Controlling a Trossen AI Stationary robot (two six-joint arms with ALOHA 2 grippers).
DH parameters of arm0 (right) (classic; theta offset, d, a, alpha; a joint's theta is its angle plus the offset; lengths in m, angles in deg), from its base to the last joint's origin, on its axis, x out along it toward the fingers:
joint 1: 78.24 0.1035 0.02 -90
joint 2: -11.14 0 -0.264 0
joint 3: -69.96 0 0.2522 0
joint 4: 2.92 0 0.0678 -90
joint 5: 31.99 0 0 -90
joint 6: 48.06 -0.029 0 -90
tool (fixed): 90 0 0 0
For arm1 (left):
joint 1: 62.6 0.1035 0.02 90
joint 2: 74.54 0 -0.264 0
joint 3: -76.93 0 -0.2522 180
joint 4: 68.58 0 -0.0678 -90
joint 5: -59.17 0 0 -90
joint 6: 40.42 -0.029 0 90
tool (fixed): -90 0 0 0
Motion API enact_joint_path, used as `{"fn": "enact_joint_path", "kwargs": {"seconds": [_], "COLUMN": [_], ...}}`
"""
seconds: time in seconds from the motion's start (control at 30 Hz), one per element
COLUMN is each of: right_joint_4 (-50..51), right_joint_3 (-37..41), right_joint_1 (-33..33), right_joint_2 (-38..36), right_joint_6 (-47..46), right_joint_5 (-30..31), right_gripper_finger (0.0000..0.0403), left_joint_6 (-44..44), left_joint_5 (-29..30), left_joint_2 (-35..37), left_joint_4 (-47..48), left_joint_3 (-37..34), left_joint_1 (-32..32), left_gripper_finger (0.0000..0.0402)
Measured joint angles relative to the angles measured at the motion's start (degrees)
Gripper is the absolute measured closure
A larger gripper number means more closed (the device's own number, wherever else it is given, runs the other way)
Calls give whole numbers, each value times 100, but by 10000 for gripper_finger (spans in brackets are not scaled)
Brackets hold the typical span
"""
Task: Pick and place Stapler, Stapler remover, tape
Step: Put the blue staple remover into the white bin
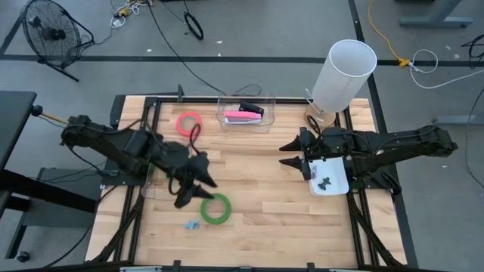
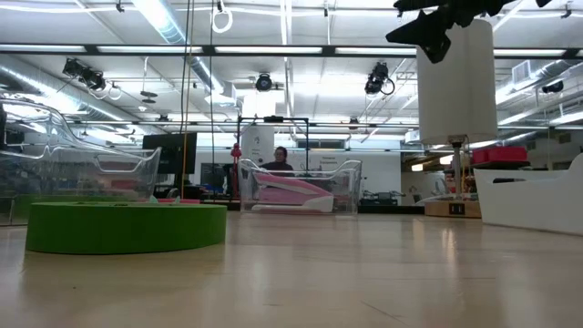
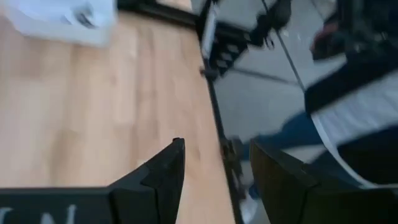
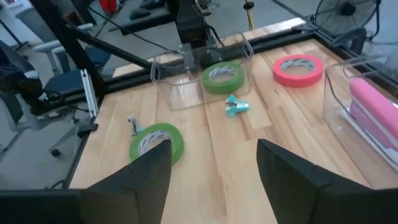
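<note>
The left arm reaches across the worktop [image 1: 257, 189] and its jaws [image 1: 195, 187] are spread with nothing in them. A green tape [image 1: 215, 208] lies flat well below them. The right jaws [image 1: 291, 153] hang spread, well apart from it.

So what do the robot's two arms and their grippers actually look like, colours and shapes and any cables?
Both arms are dark, almost black, jointed and angular. The left gripper and the right gripper each end in two pointed, wedge-shaped black fingers. Thin dark cables run along the left arm. The right arm looks the same. In the left wrist view, pale lettering shows on the gripper body, too cropped to read.
</note>
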Motion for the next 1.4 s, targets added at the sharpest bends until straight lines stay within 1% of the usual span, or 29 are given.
{"fn": "enact_joint_path", "kwargs": {"seconds": [0.17,0.43,0.63,0.8,1.03,1.27,1.33,1.4], "right_joint_4": [11,55,74,69,68,68,70,70], "right_joint_3": [0,2,2,2,2,2,2,2], "right_joint_1": [0,0,0,0,0,0,0,-2], "right_joint_2": [91,206,232,230,230,230,230,230], "right_joint_6": [-22,-44,-43,-42,-22,-22,-22,-22], "right_joint_5": [-8,-4,-4,0,2,0,0,0], "right_gripper_finger": [170,170,170,170,170,170,170,170], "left_joint_6": [441,1033,1576,2261,2469,2872,2998,3146], "left_joint_5": [-87,-85,-55,-31,287,307,518,907], "left_joint_2": [-258,-723,-1108,-1403,-1845,-2122,-2126,-2126], "left_joint_4": [56,590,676,672,666,696,798,1041], "left_joint_3": [-7,-7,-7,-7,-7,-7,-6,-4], "left_joint_1": [-506,-1327,-1778,-2073,-2455,-2666,-2741,-2826], "left_gripper_finger": [224,225,225,225,225,225,225,225]}}
